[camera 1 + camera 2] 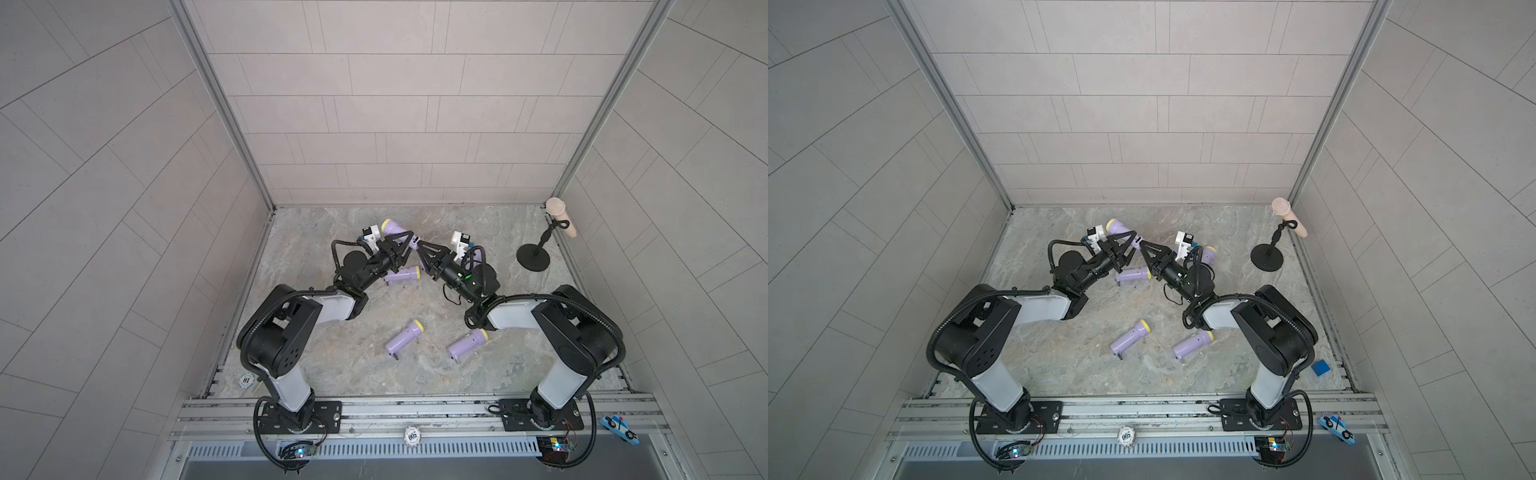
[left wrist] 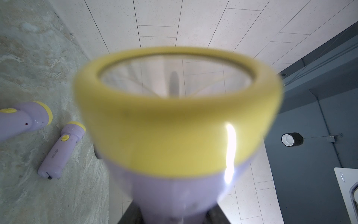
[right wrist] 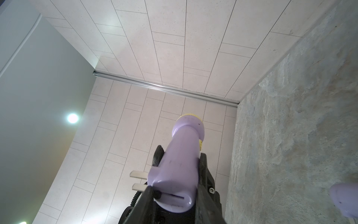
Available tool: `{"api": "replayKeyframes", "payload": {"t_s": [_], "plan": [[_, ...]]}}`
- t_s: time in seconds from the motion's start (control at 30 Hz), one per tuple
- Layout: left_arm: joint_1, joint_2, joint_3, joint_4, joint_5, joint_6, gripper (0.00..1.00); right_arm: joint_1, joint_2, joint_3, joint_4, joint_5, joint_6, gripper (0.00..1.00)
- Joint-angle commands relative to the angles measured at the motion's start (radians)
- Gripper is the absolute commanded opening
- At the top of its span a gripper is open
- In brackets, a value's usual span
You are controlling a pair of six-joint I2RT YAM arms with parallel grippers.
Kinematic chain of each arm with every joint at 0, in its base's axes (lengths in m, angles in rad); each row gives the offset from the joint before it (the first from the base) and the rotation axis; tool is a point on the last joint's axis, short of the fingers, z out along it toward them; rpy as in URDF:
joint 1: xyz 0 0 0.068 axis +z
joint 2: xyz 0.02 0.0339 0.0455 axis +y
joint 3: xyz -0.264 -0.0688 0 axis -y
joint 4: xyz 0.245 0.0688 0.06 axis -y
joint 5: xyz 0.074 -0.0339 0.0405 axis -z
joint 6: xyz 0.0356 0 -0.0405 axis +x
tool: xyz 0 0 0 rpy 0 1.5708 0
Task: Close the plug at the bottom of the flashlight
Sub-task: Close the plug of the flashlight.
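A lilac flashlight [image 1: 392, 227] [image 1: 1116, 226] with a yellow head is held up off the table in both top views. My left gripper [image 1: 405, 240] [image 2: 175, 217] is shut on its body, and the yellow head [image 2: 174, 126] fills the left wrist view. In the right wrist view the flashlight [image 3: 184, 151] points away. Its plug [image 3: 138, 174] sticks out sideways from the bottom end as two pale prongs. My right gripper [image 1: 419, 249] [image 3: 175, 191] has its jaws against both sides of that bottom end. One fingertip [image 3: 152, 191] rests at the plug's black hinge.
Several more lilac flashlights lie on the marble table, among them one [image 1: 402, 274] under the grippers and two [image 1: 403, 338] [image 1: 467, 344] nearer the front. A black stand [image 1: 533, 257] carries a pale cylinder [image 1: 559, 212] at the back right. A blue block [image 1: 1320, 368] sits by the right edge.
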Motion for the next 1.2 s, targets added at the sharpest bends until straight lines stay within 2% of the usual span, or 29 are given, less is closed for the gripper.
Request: {"api": "replayKeyframes", "payload": {"t_s": [0.0, 1.17], "plan": [[-0.004, 0.003, 0.001, 0.066, 0.031, -0.022, 0.0, 0.001, 0.005, 0.032, 0.035, -0.003, 0.023, 0.38], [-0.011, 0.001, 0.004, 0.065, 0.038, -0.02, 0.0, 0.011, 0.05, 0.063, 0.034, -0.009, 0.043, 0.34]]}}
